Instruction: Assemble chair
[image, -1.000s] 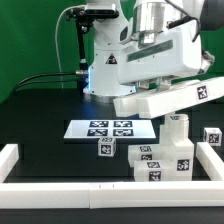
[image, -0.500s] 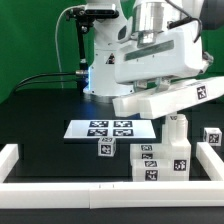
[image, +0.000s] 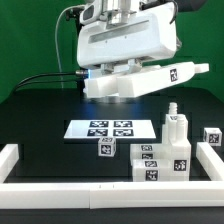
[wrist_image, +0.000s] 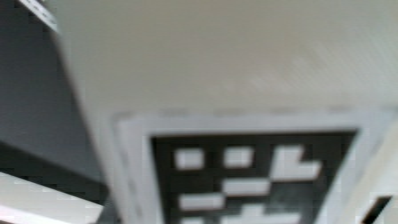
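Chair bar (image: 165, 77) in the gripper (image: 122, 70), well above the table (image: 40, 115).

You find no word, number or brand that can be read in either view. The only signs are black-and-white square tags.

In the exterior view:
- Four tags stand on the marker board (image: 110, 128) at centre.
- One is on the raised long bar (image: 150, 82) at upper right.
- One is on the small cube (image: 105, 148) just below the board.
- Several are on the stepped structure (image: 172, 140) at lower right.
- One is on the second cube (image: 212, 137) at the right edge.

In the wrist view, one blurred tag (wrist_image: 249, 170) stands on a white face.
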